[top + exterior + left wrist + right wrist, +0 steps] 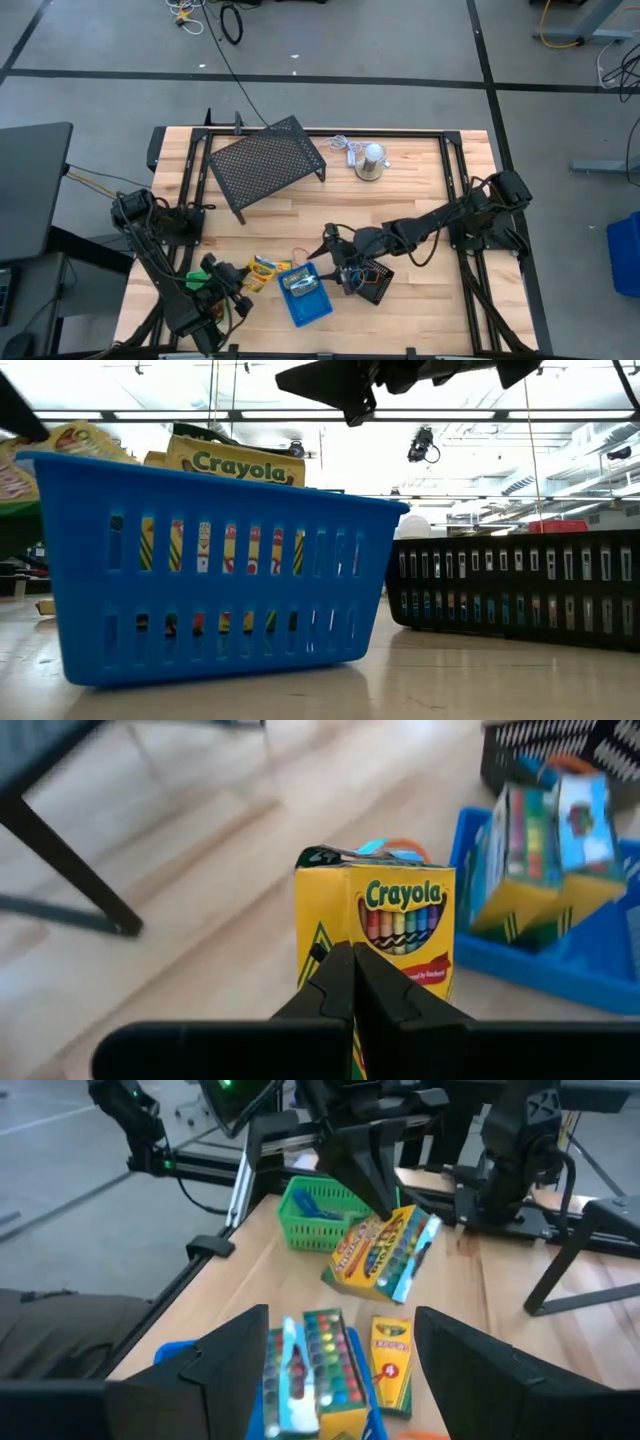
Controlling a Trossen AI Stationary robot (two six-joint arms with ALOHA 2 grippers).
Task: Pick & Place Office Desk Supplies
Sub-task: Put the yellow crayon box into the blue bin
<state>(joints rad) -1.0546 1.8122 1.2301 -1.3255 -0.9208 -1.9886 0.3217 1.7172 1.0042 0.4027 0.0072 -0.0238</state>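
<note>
My left gripper [247, 277] is shut on a yellow Crayola crayon box [385, 920], between the green tray [203, 274] and the blue tray [322, 308]; the box also shows in the right wrist view [385, 1252]. The blue tray [220, 570] holds several crayon boxes [325, 1365] standing on end. My right gripper [340, 1350] hangs open just above that tray, touching nothing. The small black-mesh tray [378, 284] rests beside the blue one. An orange loop [298, 254] lies on the table behind the trays. My left gripper pinches the crayon box between its two fingers at one end [378, 1218], coming from above and slanting down. The box is tilted and appears lifted clear of the table, its printed face [400, 915] turned toward the wrist camera. The fingers [340, 985] hide the exact spot.
A large black mesh rack [265, 160] stands at the far left of the table, with a silver dome and white cord [371, 160] to its right. Bare wood lies between these and the trays. The trays crowd the near edge.
</note>
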